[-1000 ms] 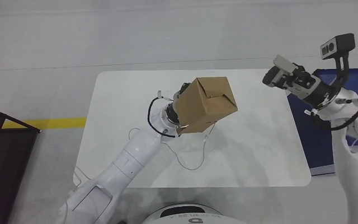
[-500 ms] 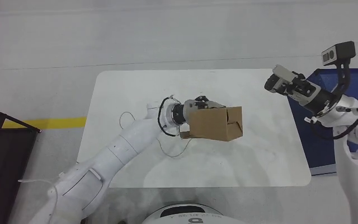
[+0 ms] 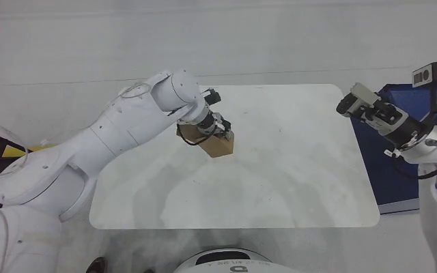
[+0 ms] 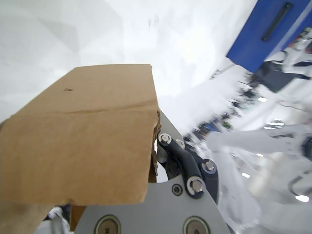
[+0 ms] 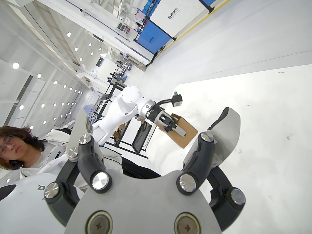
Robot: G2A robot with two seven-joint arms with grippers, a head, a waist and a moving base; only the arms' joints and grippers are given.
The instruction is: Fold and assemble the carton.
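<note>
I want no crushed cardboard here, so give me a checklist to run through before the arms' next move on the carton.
1. Left gripper shut on the carton: ok.
2. Carton over the table: ok, toward its far side.
3. Carton resting on the table: cannot tell.
4. Right gripper open and empty: ok.
5. Right gripper apart from the carton: ok, it is off by the table's right edge.
6. Carton flaps closed: cannot tell.

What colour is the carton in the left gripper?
Plain brown cardboard carton; clearest in the left wrist view.
</note>
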